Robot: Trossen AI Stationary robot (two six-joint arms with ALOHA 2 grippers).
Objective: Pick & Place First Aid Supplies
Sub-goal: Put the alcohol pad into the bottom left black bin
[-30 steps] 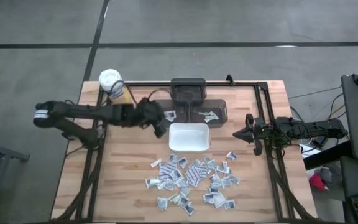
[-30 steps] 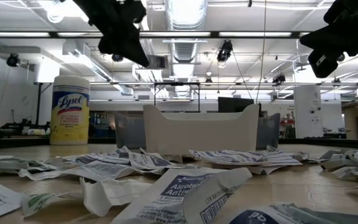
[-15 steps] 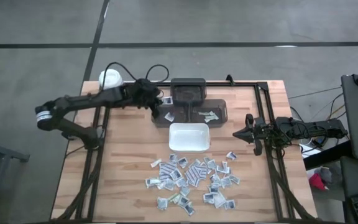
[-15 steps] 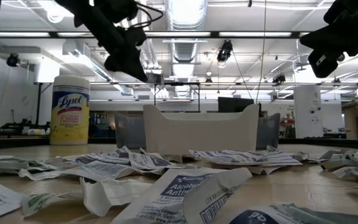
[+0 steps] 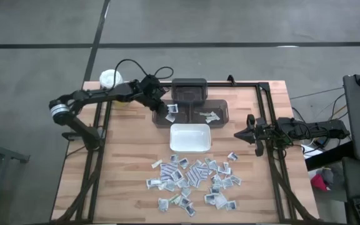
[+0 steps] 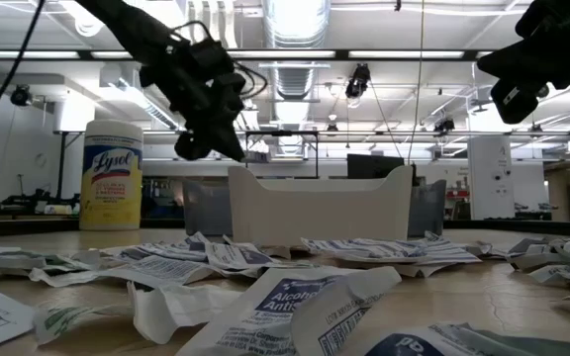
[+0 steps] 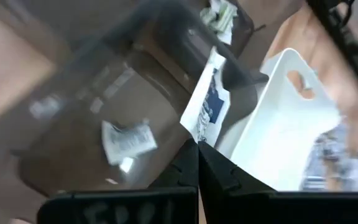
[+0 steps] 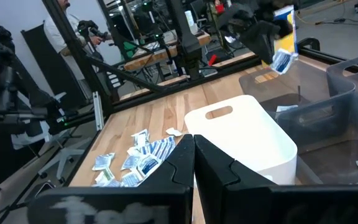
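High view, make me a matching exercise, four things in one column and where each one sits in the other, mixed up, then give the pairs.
Things:
1. left gripper
2. right gripper
3. white tray
4. Lysol canister

Places:
A. at the table's far left corner
B. mid-table, between the clear bin and the heap of loose packets
C. over the clear bin, shut on a packet
D. near the table's right edge, shut, holding nothing

Pairs: 1-C, 2-D, 3-B, 4-A

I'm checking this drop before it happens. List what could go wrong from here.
1. The left gripper pinches only a corner of the packet, so it may slip early.
2. It hangs above the dark bin's left compartment, clear of the white tray; released here, it might drift as it falls.
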